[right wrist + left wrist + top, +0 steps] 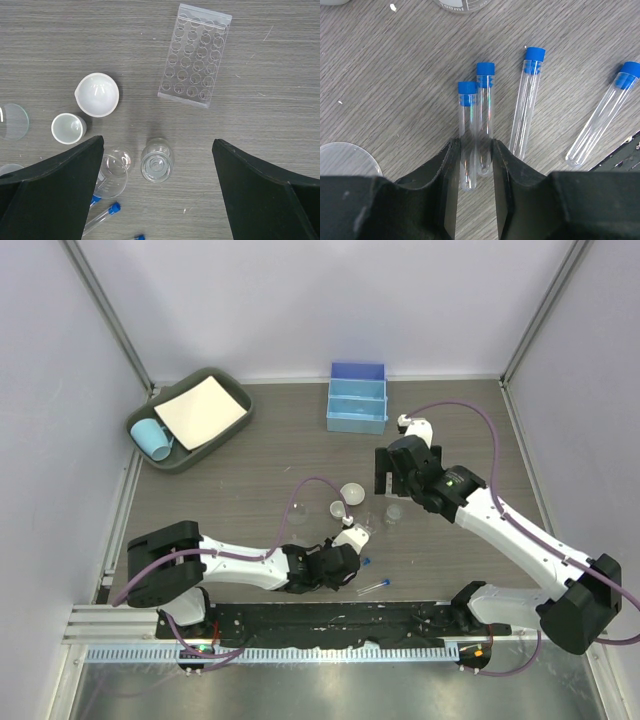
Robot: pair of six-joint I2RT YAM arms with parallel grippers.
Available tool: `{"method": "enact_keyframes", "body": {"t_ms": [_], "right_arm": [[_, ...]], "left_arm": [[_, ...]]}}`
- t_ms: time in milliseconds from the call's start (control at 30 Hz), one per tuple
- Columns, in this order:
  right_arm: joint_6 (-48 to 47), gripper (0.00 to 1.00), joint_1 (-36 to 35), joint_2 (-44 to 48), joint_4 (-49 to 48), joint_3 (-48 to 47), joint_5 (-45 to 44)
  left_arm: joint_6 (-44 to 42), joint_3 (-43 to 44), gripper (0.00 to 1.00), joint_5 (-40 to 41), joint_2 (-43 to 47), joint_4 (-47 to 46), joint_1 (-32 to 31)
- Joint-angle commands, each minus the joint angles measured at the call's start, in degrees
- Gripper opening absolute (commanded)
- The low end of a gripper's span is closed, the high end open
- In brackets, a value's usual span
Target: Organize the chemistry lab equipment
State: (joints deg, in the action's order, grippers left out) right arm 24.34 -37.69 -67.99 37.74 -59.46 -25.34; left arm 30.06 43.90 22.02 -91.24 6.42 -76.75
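Note:
In the left wrist view several clear blue-capped tubes lie on the wood-grain table. My left gripper has its jaws pressed against the rounded ends of two tubes lying side by side. A third tube and a fourth lie loose to the right. My right gripper hangs wide open above a small clear flask, with a tiny beaker beside it. The perforated clear rack lies farther back. A white dish and a small whitish cup sit at the left.
A light-blue divided box stands at the back centre. A grey-green tray at the back left holds a light-blue cup and a white sheet. A black rail runs along the near edge.

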Motion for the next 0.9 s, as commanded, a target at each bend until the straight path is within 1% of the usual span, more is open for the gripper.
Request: {"method": "enact_keyframes", "body": {"t_ms": [0,133,633,767,867], "right_arm": [[0.36,0.96,-0.54,-0.57,-1.79,-0.74,0.03],[0.36,0.95,-0.89,-0.66,-1.7,-1.27,-0.06],[0.71,0.95,-1.59,-0.48,-1.44,-1.36,-0.23],[0.71,0.95,-1.68,-0.48,-1.35,-1.18,-0.23],[0.8,0.96,-1.77,-0.39,-1.35,-1.01,-0.32]], "left_arm": [[0.87,-1.36,0.23,0.04,-0.52,1.67,-0.15],[0.79,-0.92,0.17,0.48,-0.08,2.64,-0.15],[-0.97,2.33,0.17,3.38,5.46,8.61,-0.15],[-0.97,2.24,0.19,3.38,4.32,7.83,-0.15],[-0.88,2.33,0.25,3.64,2.65,7.56,-0.15]]}}
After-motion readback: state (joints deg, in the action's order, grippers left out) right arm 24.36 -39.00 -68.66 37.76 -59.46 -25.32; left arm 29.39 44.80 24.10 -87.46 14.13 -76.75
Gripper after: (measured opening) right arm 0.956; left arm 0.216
